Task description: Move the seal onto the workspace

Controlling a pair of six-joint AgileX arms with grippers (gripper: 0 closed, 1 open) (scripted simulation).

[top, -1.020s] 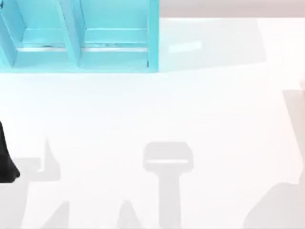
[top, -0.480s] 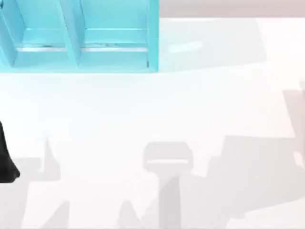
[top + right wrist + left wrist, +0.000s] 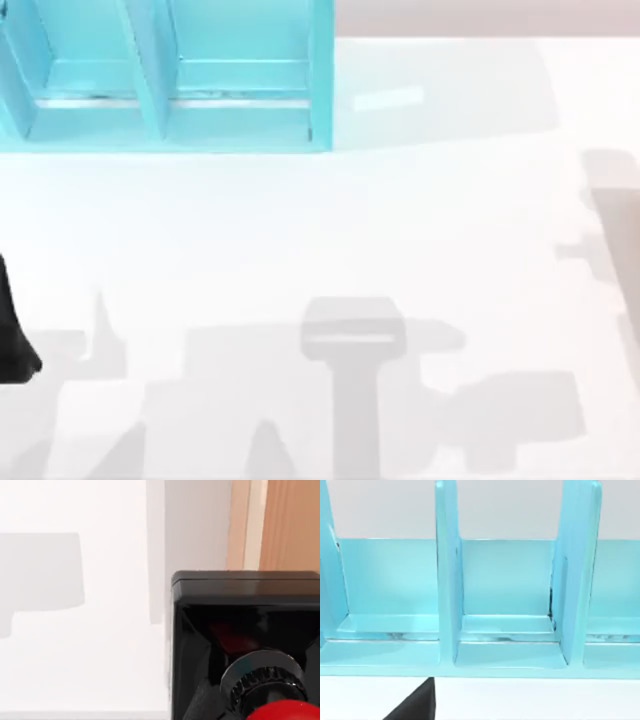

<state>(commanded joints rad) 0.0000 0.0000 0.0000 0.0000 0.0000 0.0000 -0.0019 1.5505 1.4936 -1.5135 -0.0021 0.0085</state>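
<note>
Top view: desk white, turquoise shelf at far-left corner, left arm parked at left edge.
Left wrist: shelf compartments, left jaws' state can't tell.
Right wrist: seal close under the camera above the desk, probably carried; right jaws' state can't tell.

A: Left arm?
B: Parked at the table's left edge, dark link just showing in the top view. A black bit of it shows in the left wrist view.
A: Right?
B: Can't tell its pose.
</note>
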